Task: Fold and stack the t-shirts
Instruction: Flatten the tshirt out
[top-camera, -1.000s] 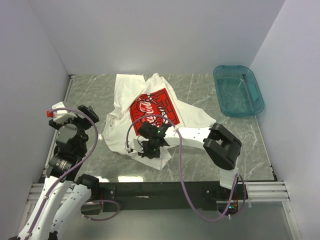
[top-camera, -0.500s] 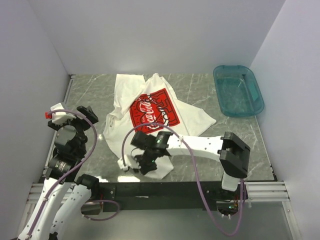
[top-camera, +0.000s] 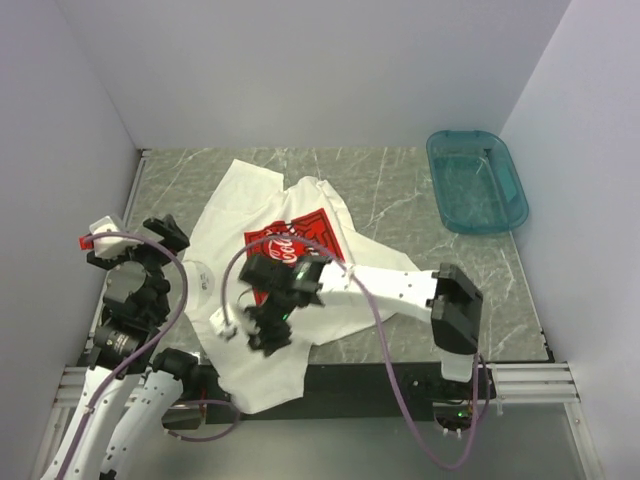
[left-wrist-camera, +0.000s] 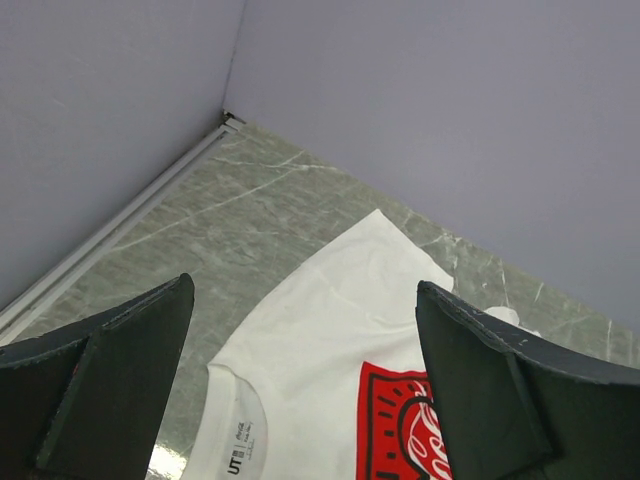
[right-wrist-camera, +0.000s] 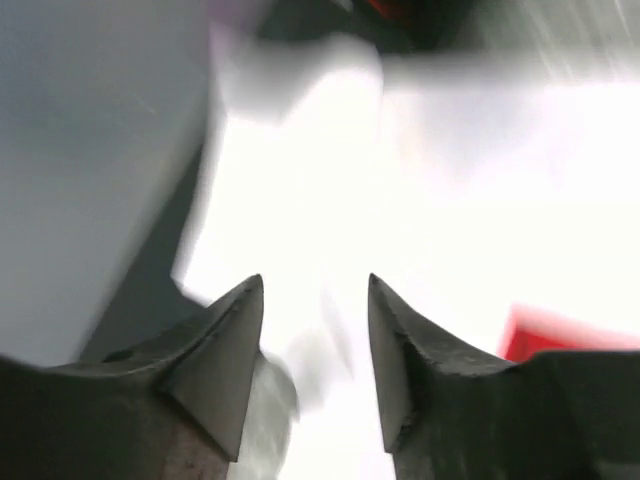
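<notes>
Single white t-shirt (top-camera: 240, 215) lay spread on the grey marbled surface (top-camera: 400, 190), left of centre. Its upper part reached toward the far left corner; one sleeve trailed over the near edge, draping past the arm bases. Red square print (top-camera: 305, 232) faced up, partly creased. Collar with inner label (left-wrist-camera: 240, 440) pointed toward the left edge.

Right end effector (top-camera: 262, 330) hung over the shirt close to the near edge, arm stretched leftward across the cloth. Wrist view blurred: fingers (right-wrist-camera: 225, 350) stood parted with a clear gap, white cloth beyond them, nothing seen pinched; taken as released.

Left end effector (left-wrist-camera: 305, 300) was raised near the left edge, fingers spread wide, gripping nothing, with the shirt's shoulder area below.

Teal basin (top-camera: 478, 185) sat at the far right corner, well apart from the shirt.
</notes>
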